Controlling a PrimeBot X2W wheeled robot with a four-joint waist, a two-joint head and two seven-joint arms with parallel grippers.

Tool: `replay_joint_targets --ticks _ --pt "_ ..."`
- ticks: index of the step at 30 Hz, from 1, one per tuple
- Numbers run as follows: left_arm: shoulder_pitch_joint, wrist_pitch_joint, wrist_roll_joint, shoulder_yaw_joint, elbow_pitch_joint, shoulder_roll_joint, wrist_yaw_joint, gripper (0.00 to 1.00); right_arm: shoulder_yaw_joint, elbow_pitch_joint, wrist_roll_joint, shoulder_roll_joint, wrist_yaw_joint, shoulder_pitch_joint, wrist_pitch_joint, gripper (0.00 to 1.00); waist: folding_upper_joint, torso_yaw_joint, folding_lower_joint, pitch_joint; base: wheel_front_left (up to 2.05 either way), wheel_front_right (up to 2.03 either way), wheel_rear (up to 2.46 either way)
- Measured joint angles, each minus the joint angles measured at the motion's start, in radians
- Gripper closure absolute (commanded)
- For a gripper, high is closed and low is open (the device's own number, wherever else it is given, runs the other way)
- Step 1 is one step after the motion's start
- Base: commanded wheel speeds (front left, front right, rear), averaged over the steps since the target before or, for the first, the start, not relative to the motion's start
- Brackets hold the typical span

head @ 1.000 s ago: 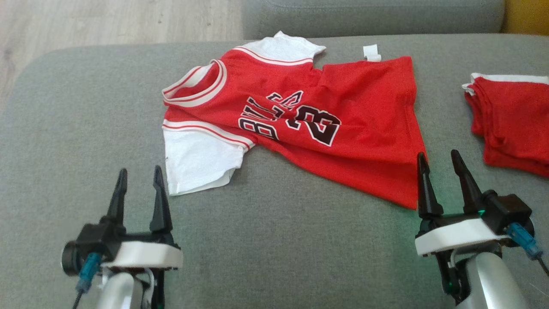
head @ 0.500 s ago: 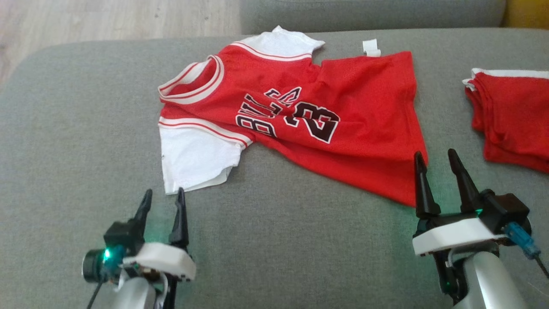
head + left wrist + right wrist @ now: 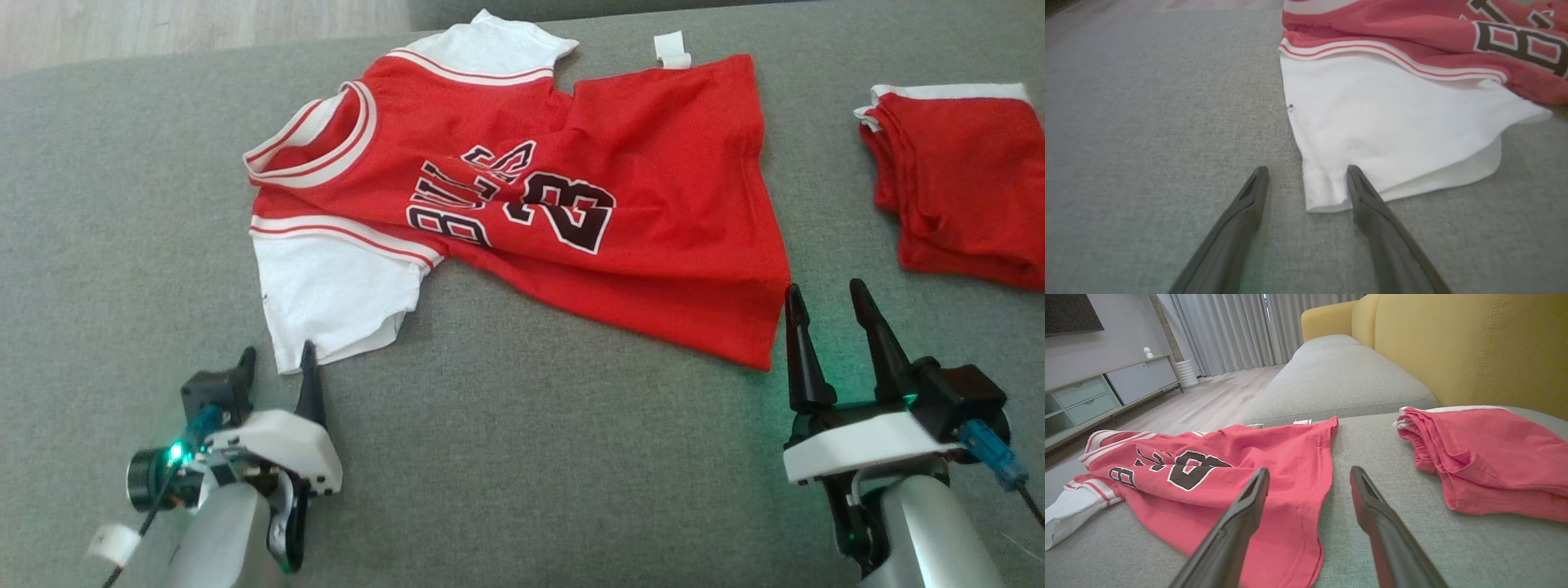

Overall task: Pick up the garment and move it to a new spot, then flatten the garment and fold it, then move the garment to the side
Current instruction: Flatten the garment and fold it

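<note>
Both wide and empty, left gripper [image 3: 277,351] at the white sleeve [image 3: 326,286] of the jersey [image 3: 653,163], right gripper [image 3: 824,287] beside its bottom corner: risk of pinching one layer only.

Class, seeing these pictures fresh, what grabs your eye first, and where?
A red Bulls 23 jersey lies spread mid-cushion on the grey sofa, a folded red garment to its right. The open left gripper sits at its white sleeve, the open right gripper at its red hem corner.
</note>
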Motion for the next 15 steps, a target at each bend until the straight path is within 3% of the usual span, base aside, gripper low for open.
replay_joint_targets --ticks 4,6,7,8,15 --pt "-0.028 0.008 -0.002 -0.001 0.021 0.0 -0.001 0.03 -0.001 0.004 0.0 0.0 0.0 0.0 -0.001 0.0 0.0 -0.005 0.0 0.001 0.0 0.0 0.0" --pt "-0.028 0.007 -0.015 0.0 0.03 0.0 -0.002 0.34 -0.002 0.008 0.0 0.0 0.0 0.0 -0.001 0.0 0.0 -0.005 0.0 0.0 0.0 0.0 0.0" --pt "-0.029 0.003 -0.02 0.001 0.034 0.0 -0.004 0.6 -0.002 0.01 0.0 0.0 0.0 -0.001 -0.001 0.0 0.0 -0.004 0.0 -0.001 0.0 0.0 0.0" --pt "-0.03 -0.003 -0.026 0.003 0.039 0.0 -0.008 0.98 -0.002 0.012 0.0 0.0 0.0 -0.002 -0.002 0.0 0.0 -0.004 0.0 -0.002 0.0 0.0 0.0" --pt "-0.034 -0.081 -0.045 0.008 0.044 0.0 -0.01 1.0 -0.002 0.021 0.002 0.0 0.0 -0.003 -0.009 0.0 0.0 0.003 0.0 -0.012 0.0 0.0 0.0"
